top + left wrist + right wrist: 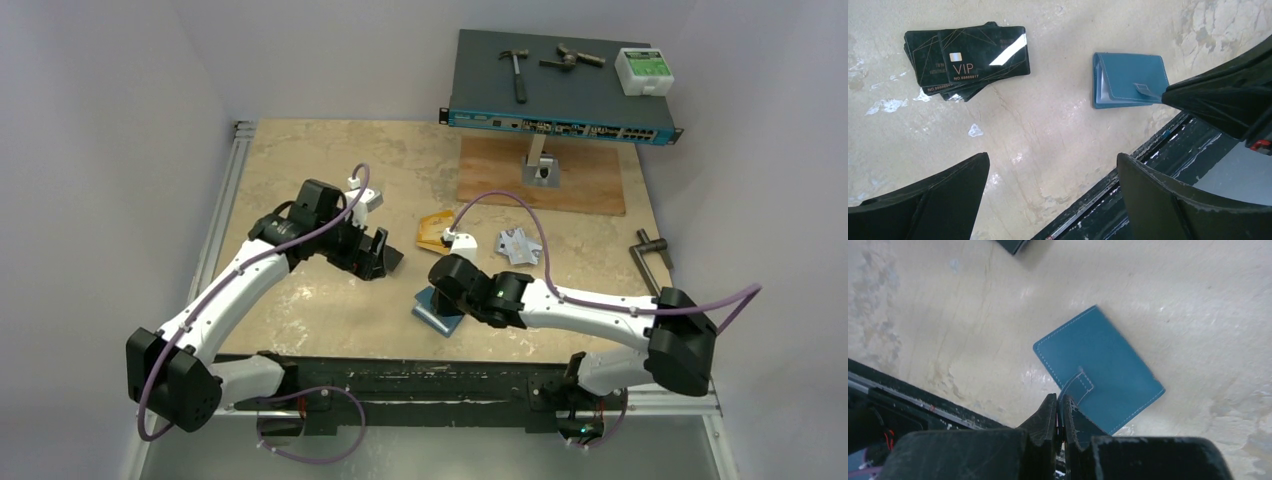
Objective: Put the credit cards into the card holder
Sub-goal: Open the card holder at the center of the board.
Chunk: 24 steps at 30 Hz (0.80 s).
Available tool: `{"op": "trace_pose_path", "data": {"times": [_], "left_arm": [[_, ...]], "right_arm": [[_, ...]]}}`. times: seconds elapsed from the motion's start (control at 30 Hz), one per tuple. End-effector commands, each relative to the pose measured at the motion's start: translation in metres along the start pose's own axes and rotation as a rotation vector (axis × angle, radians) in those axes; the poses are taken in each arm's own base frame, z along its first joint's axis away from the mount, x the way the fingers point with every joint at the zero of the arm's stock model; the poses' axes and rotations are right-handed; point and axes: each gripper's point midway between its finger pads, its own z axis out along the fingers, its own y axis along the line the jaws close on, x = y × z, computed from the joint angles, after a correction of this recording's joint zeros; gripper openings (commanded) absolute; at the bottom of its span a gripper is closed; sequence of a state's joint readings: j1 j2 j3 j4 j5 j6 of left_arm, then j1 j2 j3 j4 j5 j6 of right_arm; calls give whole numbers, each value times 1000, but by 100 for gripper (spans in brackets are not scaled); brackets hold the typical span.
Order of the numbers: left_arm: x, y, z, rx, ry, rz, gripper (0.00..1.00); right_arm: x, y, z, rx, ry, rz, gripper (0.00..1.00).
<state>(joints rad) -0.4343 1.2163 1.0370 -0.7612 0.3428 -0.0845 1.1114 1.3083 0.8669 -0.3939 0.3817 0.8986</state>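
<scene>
Teal card holder point(1098, 360) lies close to the table's near edge point(960, 399).

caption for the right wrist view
The right claw shut on the snap tab of a closed teal leather-like card holder on a beige stone table

— How's the light around the card holder point(1098, 365)?

— Bright and soft, coming from overhead. The worktop point(1198, 295) just beside it carries a pale sheen, and the shadows there are faint.

— Any glare?

— One white streak on the top black card point(998, 50), across the worktop from the holder. My right hand point(1059, 399), nearest the lens, shows dark and soft-focused.
</scene>
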Motion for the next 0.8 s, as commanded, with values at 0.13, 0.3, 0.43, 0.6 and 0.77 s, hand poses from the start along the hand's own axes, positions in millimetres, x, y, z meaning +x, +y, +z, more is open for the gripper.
{"op": "trace_pose_path", "data": {"times": [0.13,0.3,0.43,0.6,0.77], "left_arm": [[-8,-14,-29,38,-99,163,100],[1,-21,-36,73,-92,185,100],[8,-27,-38,114,-74,206,99],[11,-28,-37,127,-67,220,98],[14,-29,-27,142,-64,250,96]], "right_arm": [[-23,86,-29,-305,83,106,0],[-19,88,-26,-468,148,308,0],[1,62,-5,-450,215,425,0],[32,12,21,-288,227,461,0],[62,-36,30,-117,231,451,0]]}}
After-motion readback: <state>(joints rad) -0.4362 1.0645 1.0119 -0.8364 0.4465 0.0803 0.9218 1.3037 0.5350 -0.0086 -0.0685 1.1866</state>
